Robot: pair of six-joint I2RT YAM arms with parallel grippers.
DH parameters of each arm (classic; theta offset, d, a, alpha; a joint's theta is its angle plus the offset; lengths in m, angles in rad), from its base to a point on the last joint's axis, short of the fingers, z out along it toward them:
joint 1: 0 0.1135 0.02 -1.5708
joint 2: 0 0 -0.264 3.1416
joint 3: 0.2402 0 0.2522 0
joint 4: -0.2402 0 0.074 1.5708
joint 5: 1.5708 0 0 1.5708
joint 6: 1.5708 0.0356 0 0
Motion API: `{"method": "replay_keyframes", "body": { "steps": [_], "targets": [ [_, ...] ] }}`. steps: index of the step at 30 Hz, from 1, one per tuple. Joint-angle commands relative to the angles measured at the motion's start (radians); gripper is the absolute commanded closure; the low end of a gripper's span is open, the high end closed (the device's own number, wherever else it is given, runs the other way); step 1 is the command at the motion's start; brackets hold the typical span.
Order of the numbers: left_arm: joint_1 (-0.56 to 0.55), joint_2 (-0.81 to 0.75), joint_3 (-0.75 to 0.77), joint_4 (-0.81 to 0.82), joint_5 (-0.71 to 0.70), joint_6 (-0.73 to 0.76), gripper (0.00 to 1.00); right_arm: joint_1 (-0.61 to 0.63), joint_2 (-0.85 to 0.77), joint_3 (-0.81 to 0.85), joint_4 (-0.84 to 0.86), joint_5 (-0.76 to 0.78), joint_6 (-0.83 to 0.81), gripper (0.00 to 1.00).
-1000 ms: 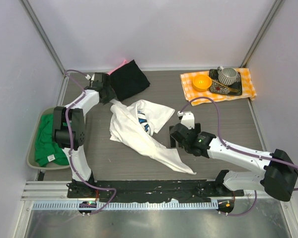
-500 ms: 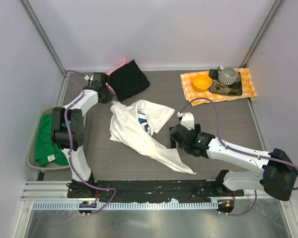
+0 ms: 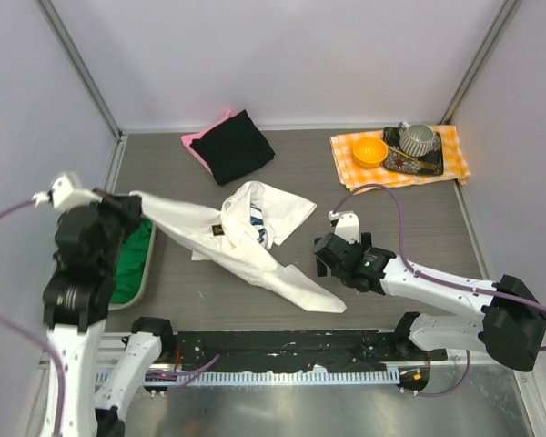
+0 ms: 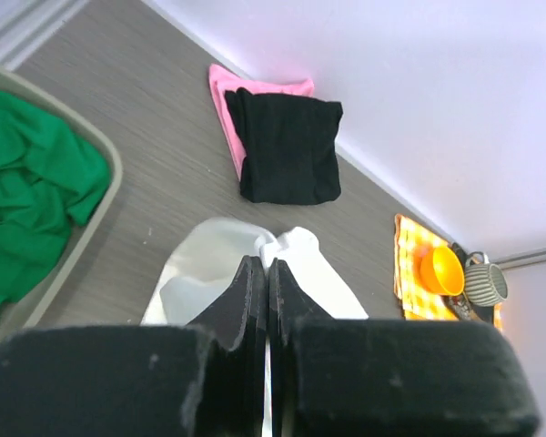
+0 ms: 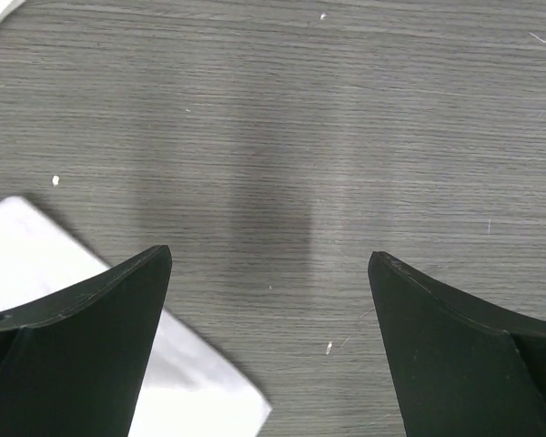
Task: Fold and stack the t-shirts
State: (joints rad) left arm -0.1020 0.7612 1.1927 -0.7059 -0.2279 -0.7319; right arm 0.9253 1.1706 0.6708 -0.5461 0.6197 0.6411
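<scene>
The step in hand looks like spreading the white cotton t-shirt with a blue print flat for folding. The left gripper, its fingers pressed together on one edge, holds it lifted near the grey tray, the rest trailing across the wood-grain table. The right gripper hangs spread and empty just beside the tee's near corner — taking that corner seems next. Bare table lies to its right, and the folded black t-shirt sits well apart at the back.
</scene>
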Motion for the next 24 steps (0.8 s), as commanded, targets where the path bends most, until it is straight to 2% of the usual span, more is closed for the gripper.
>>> {"method": "replay_keyframes", "body": {
  "steps": [1,5,9,13,19,24],
  "targets": [
    [0.007,-0.149,-0.099,-0.239,-0.022,-0.023,1.0,0.0,-0.022,0.003,0.023,0.025,0.026,0.04],
    [0.007,-0.236,-0.119,-0.351,0.062,-0.053,1.0,0.0,-0.009,0.021,0.017,-0.015,0.031,0.04],
    [0.007,-0.348,-0.111,-0.415,0.024,-0.067,1.0,0.0,-0.037,0.012,0.018,-0.093,0.034,0.05],
    [0.007,-0.316,-0.093,-0.451,0.041,-0.046,1.0,0.003,-0.045,-0.017,0.078,-0.241,0.023,0.06],
    [0.007,-0.332,-0.113,-0.409,0.035,-0.049,1.0,0.055,-0.031,-0.053,0.098,-0.372,0.046,0.09],
    [0.007,-0.336,-0.127,-0.394,0.042,-0.049,1.0,0.098,-0.107,-0.112,0.083,-0.425,0.094,0.16]
  ]
}}
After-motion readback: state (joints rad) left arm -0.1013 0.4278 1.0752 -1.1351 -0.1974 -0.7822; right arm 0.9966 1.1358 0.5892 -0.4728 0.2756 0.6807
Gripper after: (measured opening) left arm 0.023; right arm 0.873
